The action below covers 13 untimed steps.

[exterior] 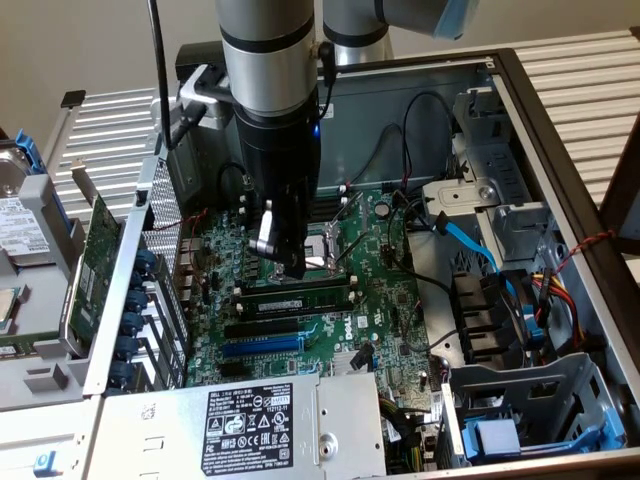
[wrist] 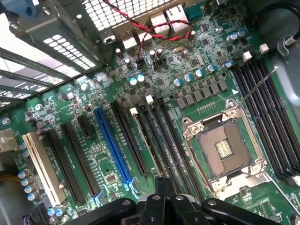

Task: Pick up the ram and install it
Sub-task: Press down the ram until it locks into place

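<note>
With its fingers clenched, the gripper (exterior: 290, 262) presses down at the ram (exterior: 297, 296) lying in its motherboard (wrist: 154, 84) slot, apparently seating it; even pressure seems needed.

Soft, even daylight is filling the exterior view, with pale slatted surfaces glowing brightly around the open computer case (exterior: 520, 120). The robot arm (exterior: 268, 60) is catching a broad highlight along its grey casing and is shading the motherboard (exterior: 300, 300) beneath it. In the wrist view, strong light is pouring through the perforated metal grille (wrist: 117, 11), washing it out to white. The metal processor socket (wrist: 225, 150) is glinting, and nearby dark gripper parts are looking soft.
</note>
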### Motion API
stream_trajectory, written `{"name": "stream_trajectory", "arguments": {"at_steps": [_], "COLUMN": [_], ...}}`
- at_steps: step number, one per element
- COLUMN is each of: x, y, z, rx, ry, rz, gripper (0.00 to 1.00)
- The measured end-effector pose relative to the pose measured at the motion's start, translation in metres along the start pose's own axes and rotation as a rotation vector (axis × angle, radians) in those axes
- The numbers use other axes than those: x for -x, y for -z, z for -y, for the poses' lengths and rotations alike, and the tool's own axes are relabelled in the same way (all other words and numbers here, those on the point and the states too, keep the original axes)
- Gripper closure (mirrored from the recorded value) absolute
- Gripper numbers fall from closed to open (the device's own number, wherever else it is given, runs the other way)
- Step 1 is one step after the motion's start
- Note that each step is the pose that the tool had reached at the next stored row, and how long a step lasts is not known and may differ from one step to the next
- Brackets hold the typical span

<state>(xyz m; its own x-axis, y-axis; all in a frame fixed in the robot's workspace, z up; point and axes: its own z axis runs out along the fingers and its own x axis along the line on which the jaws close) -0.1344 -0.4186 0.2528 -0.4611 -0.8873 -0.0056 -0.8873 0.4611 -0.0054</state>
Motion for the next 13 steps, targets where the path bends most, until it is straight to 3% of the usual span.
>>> {"name": "stream_trajectory", "arguments": {"at_steps": [13], "x": [0.0], "y": [-0.0003], "z": [0.0], "rx": [-0.0011], "ry": [-0.192], "rz": [-0.0011], "gripper": [0.89]}}
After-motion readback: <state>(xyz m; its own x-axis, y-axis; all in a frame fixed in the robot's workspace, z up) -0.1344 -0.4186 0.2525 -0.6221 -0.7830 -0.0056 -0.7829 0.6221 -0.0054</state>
